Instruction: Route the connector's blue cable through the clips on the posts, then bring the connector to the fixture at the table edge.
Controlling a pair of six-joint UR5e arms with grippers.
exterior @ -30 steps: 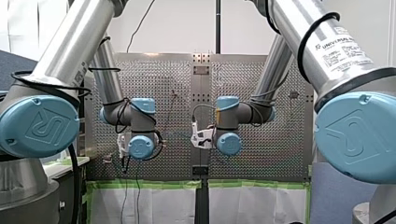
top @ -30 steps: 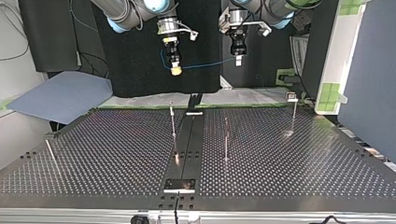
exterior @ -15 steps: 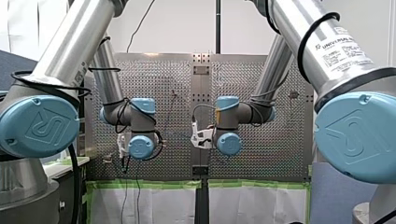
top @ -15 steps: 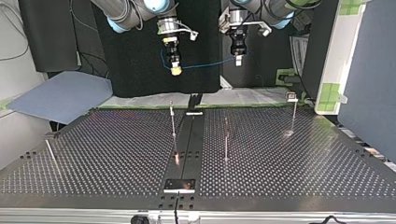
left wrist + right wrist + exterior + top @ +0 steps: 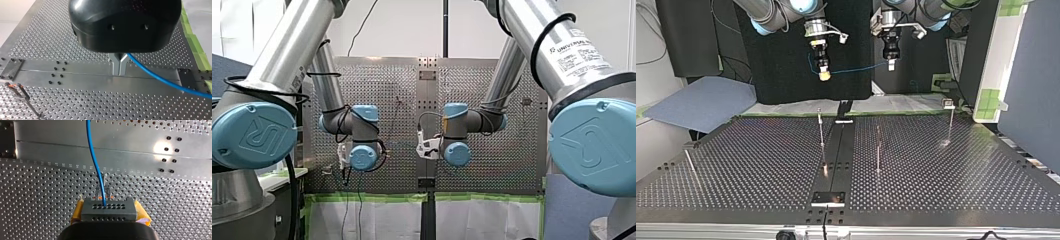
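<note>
Nothing's moved: right tool (image 5: 824, 74) clamps the connector (image 5: 109, 209), left tool (image 5: 119, 67) pinches the blue cable (image 5: 155, 77); posts (image 5: 821, 132) still unthreaded.

Shiny perforated metal table (image 5: 961, 170), glossy blue cable (image 5: 160, 79), matt grey plastic connector (image 5: 108, 211).
</note>
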